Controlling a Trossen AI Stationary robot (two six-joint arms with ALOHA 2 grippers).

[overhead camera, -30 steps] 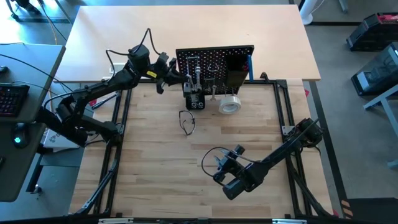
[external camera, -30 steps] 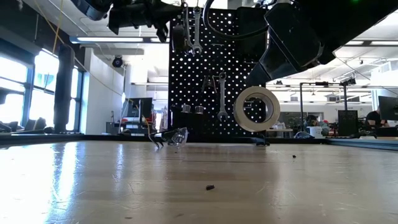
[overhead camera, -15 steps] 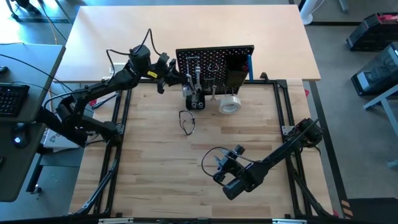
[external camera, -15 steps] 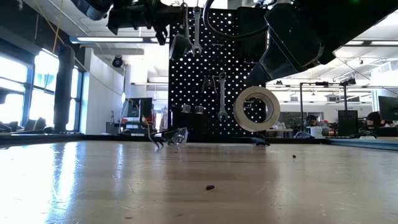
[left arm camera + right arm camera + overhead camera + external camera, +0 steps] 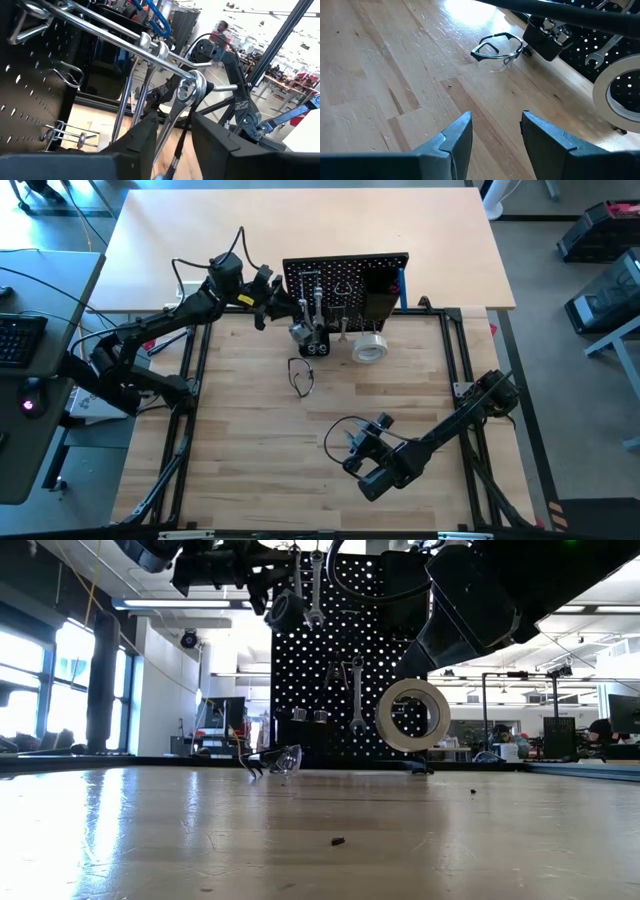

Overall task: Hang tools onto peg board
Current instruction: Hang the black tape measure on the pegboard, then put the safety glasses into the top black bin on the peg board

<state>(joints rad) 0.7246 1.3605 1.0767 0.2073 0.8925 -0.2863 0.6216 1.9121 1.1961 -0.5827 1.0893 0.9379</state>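
Left pincer, opening around a silver wrench, leaves its ring on a peg board hook; release is under way. Right pincer waits, fingers apart.

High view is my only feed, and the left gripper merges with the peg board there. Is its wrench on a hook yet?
Observer: In the left wrist view, the wrench has its ring end around the tip of a long hook, its shaft between the fingers of the left gripper.
Operator: Anything already on that hook?
Observer: Two other wrenches hang farther back on it.
Operator: Is the tape roll on the table?
Observer: No; the low view shows the tape roll hanging on the peg board, clear of the tabletop.
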